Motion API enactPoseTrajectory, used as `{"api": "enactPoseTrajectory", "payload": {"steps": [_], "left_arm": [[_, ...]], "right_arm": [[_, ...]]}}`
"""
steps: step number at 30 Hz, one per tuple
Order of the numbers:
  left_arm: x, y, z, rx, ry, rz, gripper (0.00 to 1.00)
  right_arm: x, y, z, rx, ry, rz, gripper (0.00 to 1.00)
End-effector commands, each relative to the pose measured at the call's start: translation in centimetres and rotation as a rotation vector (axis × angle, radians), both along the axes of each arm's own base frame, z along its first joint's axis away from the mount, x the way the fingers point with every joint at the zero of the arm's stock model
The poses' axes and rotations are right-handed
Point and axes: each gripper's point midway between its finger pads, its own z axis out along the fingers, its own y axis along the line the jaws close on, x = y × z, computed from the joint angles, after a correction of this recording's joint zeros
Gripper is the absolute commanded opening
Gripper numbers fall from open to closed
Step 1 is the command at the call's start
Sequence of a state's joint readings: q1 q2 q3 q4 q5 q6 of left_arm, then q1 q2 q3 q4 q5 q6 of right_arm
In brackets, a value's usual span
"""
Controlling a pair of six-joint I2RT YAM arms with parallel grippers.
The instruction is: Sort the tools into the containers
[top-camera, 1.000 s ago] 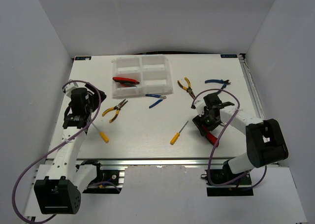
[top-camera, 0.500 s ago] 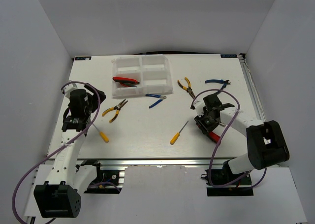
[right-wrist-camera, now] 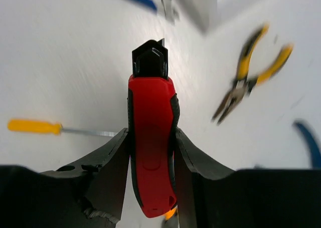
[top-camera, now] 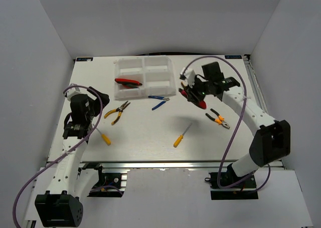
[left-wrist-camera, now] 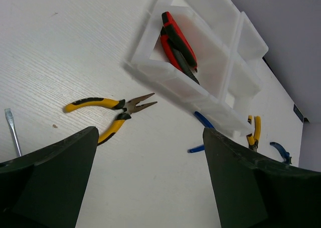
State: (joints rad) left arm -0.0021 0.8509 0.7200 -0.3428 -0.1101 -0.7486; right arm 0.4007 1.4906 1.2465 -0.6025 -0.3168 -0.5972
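My right gripper (top-camera: 192,93) is shut on a red-and-black knife (top-camera: 200,103), raised above the table just right of the white compartment tray (top-camera: 144,77). In the right wrist view the knife (right-wrist-camera: 150,153) stands clamped between both fingers, blurred table below. One tray compartment holds red-and-black cutters (top-camera: 128,82), also seen in the left wrist view (left-wrist-camera: 178,45). My left gripper (top-camera: 88,100) hangs open at the left, nothing between its fingers (left-wrist-camera: 50,178). Loose on the table lie yellow pliers (top-camera: 118,111), blue pliers (top-camera: 159,101), more yellow pliers (top-camera: 219,119) and two screwdrivers (top-camera: 104,137) (top-camera: 181,136).
Grey walls close in the table on three sides. The right arm stretches over the table's right half and hides what lies under it. The right wrist view shows yellow pliers (right-wrist-camera: 251,72) and a blue handle (right-wrist-camera: 306,140) below the gripper.
The right gripper closed on the red knife near the front right, lifted it and carried it back and left towards the tray. Yellow pliers under that arm now show. The left arm barely shifted.
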Motion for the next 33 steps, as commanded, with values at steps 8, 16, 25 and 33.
{"api": "enactPoseTrajectory", "payload": {"steps": [8, 16, 25, 33], "left_arm": [[-1.7, -1.4, 0.1, -0.051, -0.035, -0.062, 0.96], [-2.8, -2.0, -0.6, -0.102, -0.031, -0.063, 0.96], [-3.9, -1.6, -0.8, -0.094, 0.003, -0.043, 0.96], [-4.5, -1.3, -0.7, -0.066, 0.034, -0.039, 0.96]], "right_arm": [[6.5, 18.9, 12.4, 0.408, -0.266, 0.208, 0.0], [12.7, 27.9, 15.4, 0.634, -0.45, 0.128, 0.0], [15.9, 32.6, 13.4, 0.726, -0.617, 0.087, 0.0], [16.9, 33.5, 8.8, 0.692, -0.629, 0.073, 0.06]]}}
